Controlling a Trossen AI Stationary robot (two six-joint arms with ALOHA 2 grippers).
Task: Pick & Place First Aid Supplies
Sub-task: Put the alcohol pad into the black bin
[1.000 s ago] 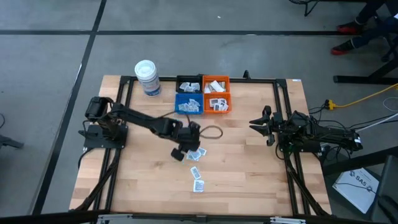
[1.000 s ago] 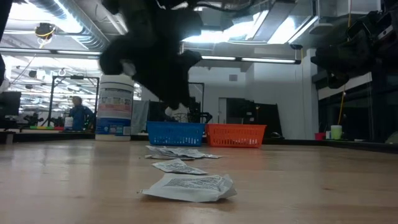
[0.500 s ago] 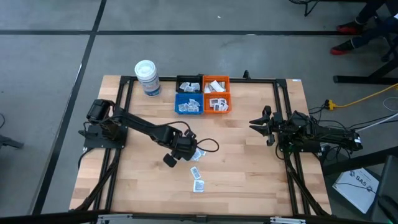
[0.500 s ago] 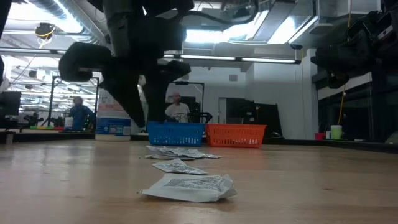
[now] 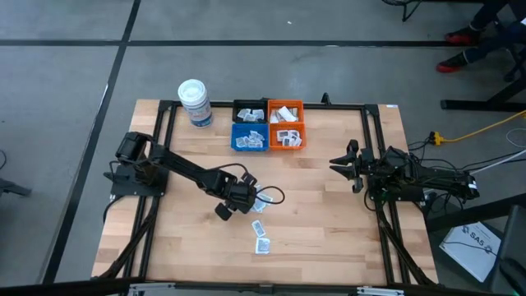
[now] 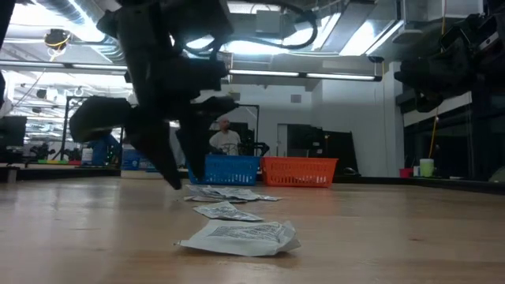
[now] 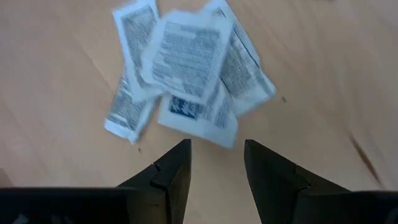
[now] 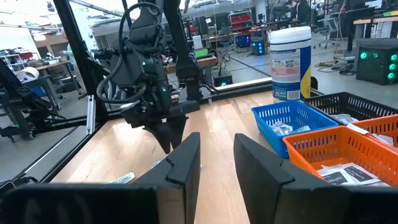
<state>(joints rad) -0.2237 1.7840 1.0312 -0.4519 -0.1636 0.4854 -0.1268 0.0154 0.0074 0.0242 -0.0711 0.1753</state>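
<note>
High view: the left claw is hanging over the middle of the pale wooden surface, just beside a small overlapping pile of flat white printed sachets. Two more sachets are lying apart, nearer the front edge. The blue mesh bin, the orange mesh bin and the black mesh bin are sitting at the far edge, already holding sachets. The right claw is waiting well apart, at the right side.

Low view: the left claw is pointing down, its fingertips close to the surface, beside the pile.

Left wrist view: the left claw is standing open and empty, its two fingers straddling a gap aimed at the pile's nearest corner. The pile is lying straight ahead; the top sachet's long axis is running roughly along the approach line.

Right wrist view: the right claw is parted and holding nothing.

Judgement: the left arm is far nearer; a short forward descent should be bringing the sachets between its fingers.
</note>
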